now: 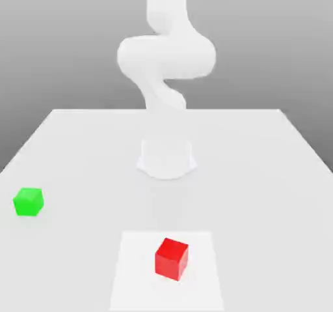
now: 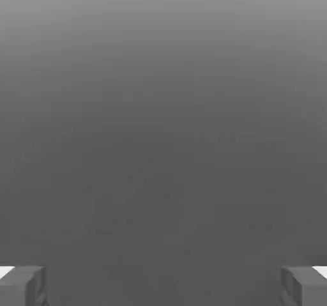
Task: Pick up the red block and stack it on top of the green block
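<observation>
On the exterior view's left, the green block (image 1: 28, 201) sits flat on the white bench (image 1: 260, 174). It is close to the bench's left edge, all by itself. Nothing touches it and nothing is on top of it.

In the middle of the exterior view stands the white arm (image 1: 166, 56). Its round base (image 1: 166, 159) rests on the bench, farther back than both blocks. The arm goes up from the base, bends, and runs out of the top of the picture.

Nearer to the camera than the base, and a little to the exterior view's right of it, the red block (image 1: 172, 258) sits on a paler square patch (image 1: 133, 271) of the bench. It stands flat with one side turned mostly toward the camera. The red block is well apart from the green block. The green one is off to the left and a bit farther back. The red block is not stacked on anything and nothing holds it.

In the hand view, the jaws (image 2: 163, 285) are spread as wide as they go. One grey finger (image 2: 22, 285) is at one side of the picture and the other finger (image 2: 305, 285) is far over at the other side. The gap between them is bare, so the jaws hold nothing. Behind the fingers there is a plain grey background, lighter at one end and darker at the other
</observation>
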